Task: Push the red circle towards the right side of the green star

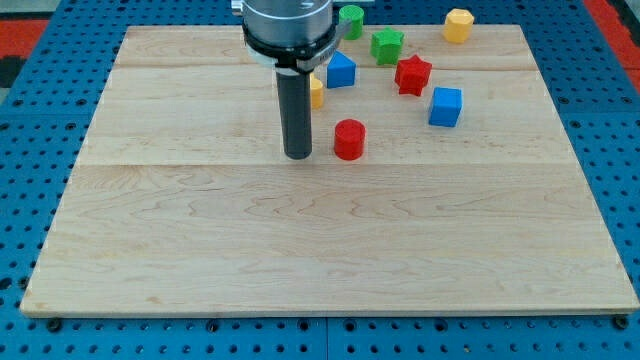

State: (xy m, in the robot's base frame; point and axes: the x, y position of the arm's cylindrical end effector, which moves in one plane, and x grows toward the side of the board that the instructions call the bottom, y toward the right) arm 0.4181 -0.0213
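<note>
The red circle (349, 139) is a short red cylinder on the wooden board, a little above the board's middle. My tip (298, 156) stands just to its left, a small gap between them. The green star (387, 46) lies near the view's top, up and to the right of the red circle. A red star (412, 75) sits just below and right of the green star, between it and the red circle's right side.
A green circle (351, 20) lies at the top left of the green star. A blue block (341, 71) and a yellow block (316, 92), partly hidden by the rod, sit above my tip. A blue cube (445, 106) and a yellow block (457, 25) lie to the right.
</note>
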